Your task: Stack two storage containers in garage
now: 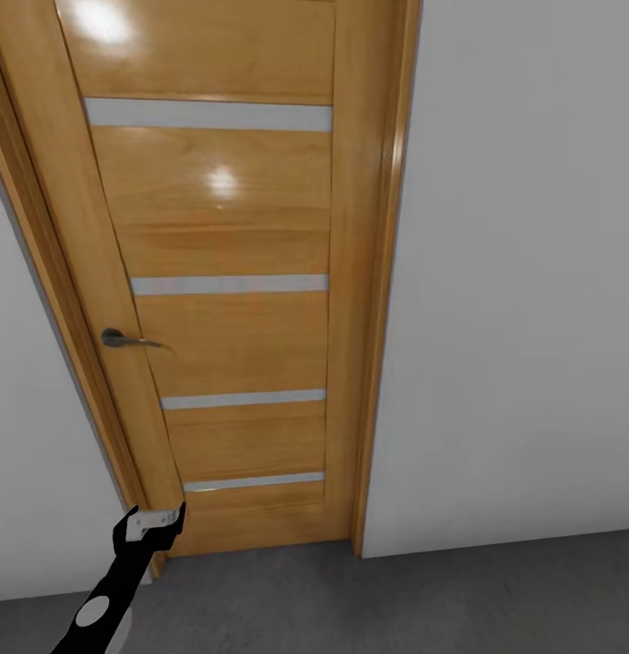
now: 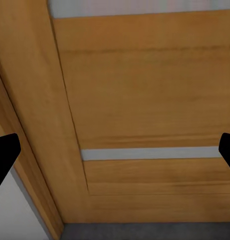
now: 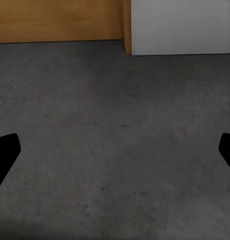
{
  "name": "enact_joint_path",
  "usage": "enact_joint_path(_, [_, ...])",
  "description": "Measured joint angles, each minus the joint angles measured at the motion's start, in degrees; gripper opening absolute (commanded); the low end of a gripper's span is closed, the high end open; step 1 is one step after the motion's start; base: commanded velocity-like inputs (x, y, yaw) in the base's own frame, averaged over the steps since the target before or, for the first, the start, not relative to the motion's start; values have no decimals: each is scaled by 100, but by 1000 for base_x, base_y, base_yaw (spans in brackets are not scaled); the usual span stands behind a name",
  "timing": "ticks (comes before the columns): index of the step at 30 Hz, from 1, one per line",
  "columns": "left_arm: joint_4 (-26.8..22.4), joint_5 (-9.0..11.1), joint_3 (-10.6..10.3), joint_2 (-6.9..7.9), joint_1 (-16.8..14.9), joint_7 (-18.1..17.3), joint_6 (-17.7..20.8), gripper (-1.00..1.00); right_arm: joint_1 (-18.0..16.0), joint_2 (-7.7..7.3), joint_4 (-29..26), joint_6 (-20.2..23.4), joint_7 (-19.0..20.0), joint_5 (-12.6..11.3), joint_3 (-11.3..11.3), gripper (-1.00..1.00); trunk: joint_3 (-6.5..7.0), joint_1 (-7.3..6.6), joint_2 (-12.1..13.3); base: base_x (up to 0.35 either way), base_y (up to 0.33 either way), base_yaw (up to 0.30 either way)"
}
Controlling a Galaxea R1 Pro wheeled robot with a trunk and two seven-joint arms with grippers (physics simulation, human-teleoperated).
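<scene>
Nearest, at the lower left of the head view, the left hand [image 1: 156, 524] is raised close to the bottom of a wooden door [image 1: 224, 236]; its wrist view shows its fingers spread wide with nothing between them. Further right the door, with grey strips and a lever handle [image 1: 124, 340], stands closed in a white wall [image 1: 524, 272] above the dark grey floor [image 1: 396, 599]. The right hand [image 3: 115, 150] hangs open and empty over that floor. No container is in sight, so both seemingly remain to be carried and stacked.

honey-wood door [image 1: 233, 227] with pale grey stripes; white wall [image 1: 524, 272]; dark speckled grey floor [image 3: 115, 150].
</scene>
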Motion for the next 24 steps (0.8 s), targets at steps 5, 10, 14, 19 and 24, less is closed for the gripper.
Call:
enact_joint_path(5, [2, 0, 0, 0, -1, 0, 0, 100, 0, 0, 3, 0, 1, 0, 0, 100, 0, 0, 0, 10, 0, -22])
enact_joint_path(10, [7, 0, -1, 0, -2, 0, 3, 100, 1, 0, 38, 0, 0, 0, 1, 100, 0, 0, 0, 2, 0, -168])
enact_joint_path(14, [9, 0, -1, -1, -3, 0, 6, 100, 1, 0, 72, 0, 0, 0, 0, 100, 0, 0, 0, 1, 0, -234])
enact_joint_path(19, [9, 0, -1, -1, -3, 0, 8, 100, 2, 0, 90, 0, 0, 0, -1, 100, 0, 0, 0, 0, 0, -256])
enact_joint_path(24, [8, 0, 0, 0, -2, 0, 8, 100, 1, 0, 94, 0, 1, 0, -4, 100, 0, 0, 0, 0, 0, -174])
